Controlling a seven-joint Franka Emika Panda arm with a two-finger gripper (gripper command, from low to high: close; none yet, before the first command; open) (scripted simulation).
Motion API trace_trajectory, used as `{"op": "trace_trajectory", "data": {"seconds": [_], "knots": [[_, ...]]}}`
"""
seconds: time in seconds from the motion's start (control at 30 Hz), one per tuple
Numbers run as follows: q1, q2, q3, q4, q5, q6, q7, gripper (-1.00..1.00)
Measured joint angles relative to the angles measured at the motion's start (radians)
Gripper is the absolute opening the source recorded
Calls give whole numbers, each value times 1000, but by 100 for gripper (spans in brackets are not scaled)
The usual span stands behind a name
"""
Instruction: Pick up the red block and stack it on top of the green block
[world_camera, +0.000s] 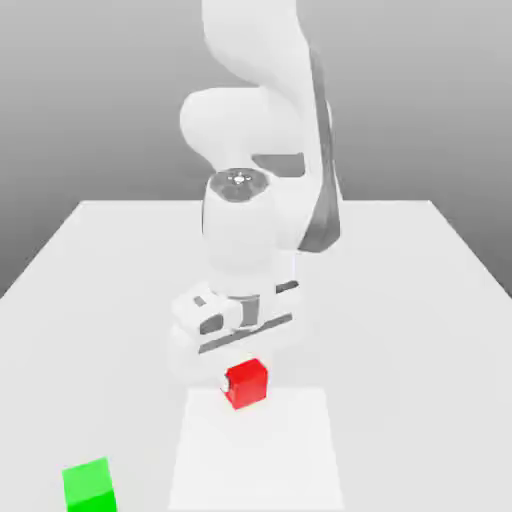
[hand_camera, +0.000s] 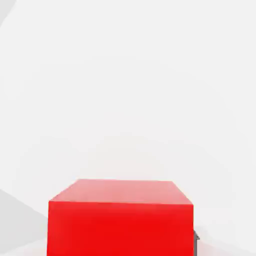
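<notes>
The red block (world_camera: 246, 384) sits below the hand (world_camera: 240, 372), the green block (world_camera: 89, 486) well apart.

From where I stand, the gripper (world_camera: 243, 366) is mostly hidden: the wide white hand of the arm (world_camera: 255, 200) covers it, the red block (world_camera: 246, 383) sits right under it, and I cannot tell how the fingers stand. The arm itself is cut by the top edge of the exterior view, and the green block (world_camera: 89, 486) is cut at its underside by the bottom edge, at the exterior view's left. In the hand view the red block (hand_camera: 120, 220) is cut by the bottom edge, so its lower part is not seen, and a small dark piece (hand_camera: 196, 240) beside it is too little to name.
</notes>
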Motion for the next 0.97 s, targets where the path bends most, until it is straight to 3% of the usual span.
{"op": "trace_trajectory", "data": {"seconds": [0.1, 0.17, 0.4, 0.7, 0.83, 0.87, 0.97], "knots": [[-9, -105, 3, -16, -16, -90, 8, -100], [-8, -110, -7, 23, 23, -134, 20, -100], [-76, 18, -47, 267, 137, -255, 156, -100], [-133, 201, -152, 592, 105, -400, 464, -100], [-154, 331, -140, 632, 145, -312, 465, -100], [-160, 358, -133, 635, 156, -288, 458, 100], [-160, 358, -133, 635, 156, -288, 458, 100]]}}
